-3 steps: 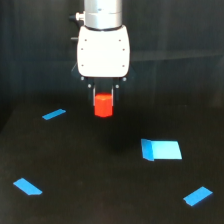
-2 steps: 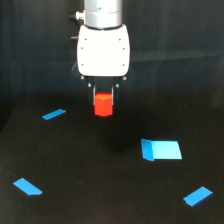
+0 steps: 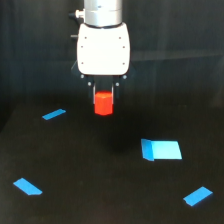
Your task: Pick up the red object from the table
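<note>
Red object [image 3: 104, 103] pinched in tool [image 3: 104, 95], hanging straight below it (apparently clear above the black surface [image 3: 100, 190]).

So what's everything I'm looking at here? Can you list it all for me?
red object: one, orange-red, a stubby block held between the fingers, apparently lifted off the table, upper centre.
blue patches: four, bright blue, flat on the table; a thin one at the exterior view's left, a large rectangular one right of centre, one at lower left, one at lower right.
table: one, matte black, filling the lower part of the view.
gripper: one, white boxy body with dark fingers closed on the block.
arm: one, silver-grey, coming down from the top.
</note>
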